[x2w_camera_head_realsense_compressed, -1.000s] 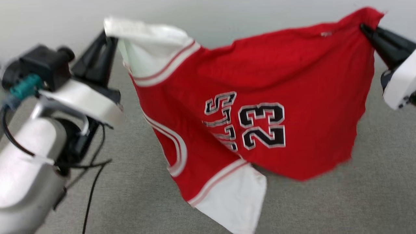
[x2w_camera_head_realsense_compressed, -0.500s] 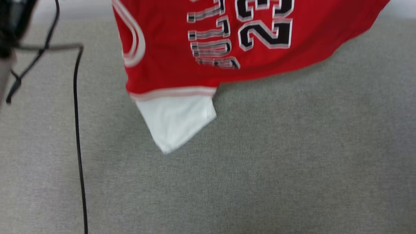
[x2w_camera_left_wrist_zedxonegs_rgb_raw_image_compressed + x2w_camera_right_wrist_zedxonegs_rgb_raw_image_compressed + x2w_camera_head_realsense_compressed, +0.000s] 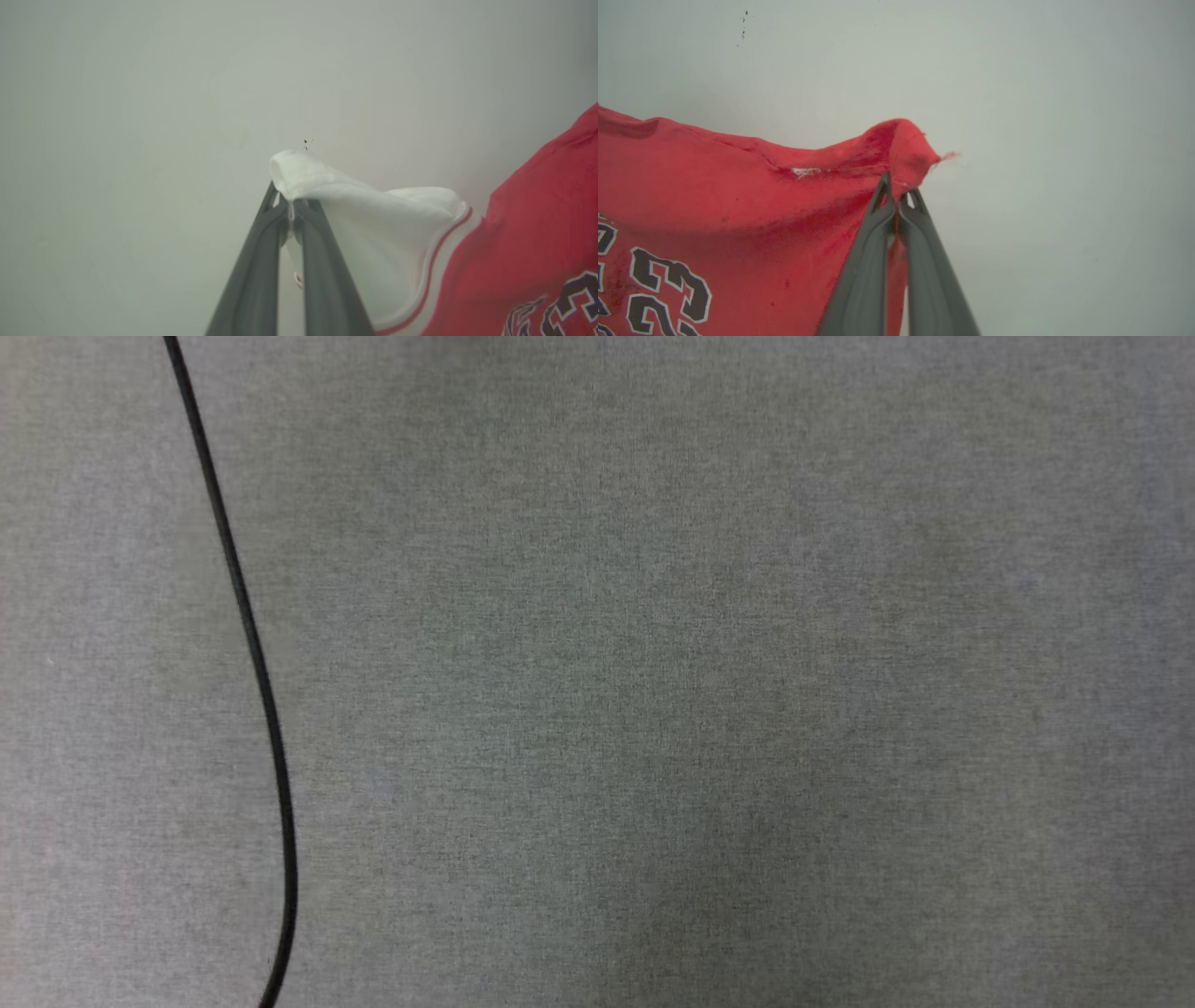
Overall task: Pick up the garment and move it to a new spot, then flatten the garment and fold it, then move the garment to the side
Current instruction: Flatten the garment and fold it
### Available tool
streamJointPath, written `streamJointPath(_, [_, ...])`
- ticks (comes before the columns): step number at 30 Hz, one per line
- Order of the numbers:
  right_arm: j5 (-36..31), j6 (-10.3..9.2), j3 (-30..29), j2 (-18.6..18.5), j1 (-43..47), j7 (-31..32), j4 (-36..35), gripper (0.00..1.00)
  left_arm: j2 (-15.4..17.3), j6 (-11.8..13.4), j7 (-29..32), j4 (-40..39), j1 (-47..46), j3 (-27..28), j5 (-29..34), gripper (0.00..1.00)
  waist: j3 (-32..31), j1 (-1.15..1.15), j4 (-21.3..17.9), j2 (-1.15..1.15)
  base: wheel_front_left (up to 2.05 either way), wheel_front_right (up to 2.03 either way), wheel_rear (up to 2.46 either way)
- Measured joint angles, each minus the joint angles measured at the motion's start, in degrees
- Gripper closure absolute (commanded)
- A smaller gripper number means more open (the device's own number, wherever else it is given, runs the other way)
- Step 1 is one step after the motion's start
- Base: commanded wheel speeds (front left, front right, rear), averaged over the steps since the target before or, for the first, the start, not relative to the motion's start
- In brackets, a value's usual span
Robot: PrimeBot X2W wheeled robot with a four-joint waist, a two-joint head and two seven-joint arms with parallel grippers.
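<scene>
Mid-frame, left gripper (image 3: 290, 210) and right gripper (image 3: 896, 196) clamp the garment (image 3: 528, 233); head camera has dipped to the grey surface (image 3: 700, 663), probably the placement spot.

Left tool (image 3: 290, 205) and right tool (image 3: 899, 191): long, tapering dark-grey fingers; thin black cable (image 3: 254, 644).

1. Setting: a bare indoor test space, lab-like rather than domestic; the exact kind of room cannot be told.
2. Surface: a plain grey woven covering (image 3: 709, 691) is spread flat; tabletop or floor cannot be told.
3. Cable: one black cable (image 3: 252, 644) hangs from the left arm in front of that covering.
4. Wall: a blank pale wall (image 3: 140, 93) is seen, marked by a few dark specks (image 3: 743, 25).
</scene>
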Motion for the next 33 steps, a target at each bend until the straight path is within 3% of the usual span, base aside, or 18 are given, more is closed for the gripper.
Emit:
streamJointPath(2, [-0.46,0.0,1.98,0.79,-2.99,-2.63,4.63,1.0,-1.41,-0.65,-3.0,5.88,-3.55,-1.0,0.42,1.0,1.54,-0.01,0.11,0.0,0.0,0.0,0.0])
streamJointPath(6, [0.53,0.0,4.93,1.36,-3.21,-4.54,8.11,1.0,-2.33,-1.12,-5.12,10.12,-3.93,-2.52,-0.2,1.0,2.87,0.0,0.25,0.0,0.0,0.0,0.0])
streamJointPath(14, [4.59,0.0,12.5,2.94,3.61,-9.33,12.67,1.0,-3.53,-1.41,-9.99,14.79,3.79,-5.09,-3.58,1.0,2.84,-0.01,0.44,0.0,0.0,0.0,0.0])
streamJointPath(24, [13.33,0.0,21.61,3.44,19.68,-14.92,11.83,1.0,-2.67,-1.32,-13.18,12.93,24.42,-6.7,-7.45,1.0,-1.87,-0.01,0.62,0.0,0.0,0.0,0.0])
streamJointPath(33, [20.04,0.0,27.65,-1.32,35.54,-18.19,6.87,1.0,-0.42,4.43,-13.58,1.33,49.47,-6.21,-10.11,1.0,-8.7,-0.02,0.82,0.0,0.0,0.0,0.0])
